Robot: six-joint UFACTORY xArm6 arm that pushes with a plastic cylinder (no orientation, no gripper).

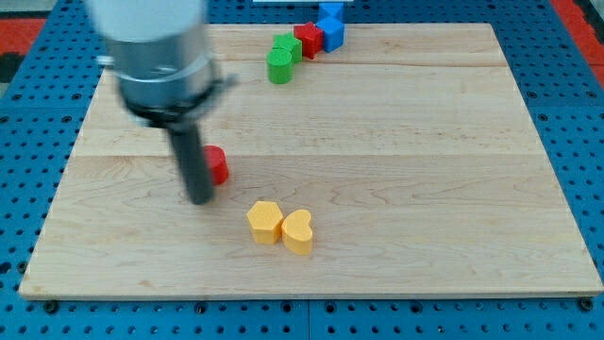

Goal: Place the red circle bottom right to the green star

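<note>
The red circle (218, 164) is found in the left half of the wooden board (425, 189), about midway between its top and bottom edges, and it is partly hidden behind the rod. My tip (200, 200) is set just at the circle's left side, seemingly touching it; there is no gripper or hand, so nothing is spread or pinched. No green star can be made out with certainty: a green block (281, 60) is seen near the top edge, beside a red block (308, 40) and a blue block (330, 28). Two yellow blocks (281, 227), touching each other, are placed toward the bottom edge. If the circle is pushed off-centre, it may slip around the tip or be driven into the cluster. The rod is held upright, under the blurred arm body
</note>
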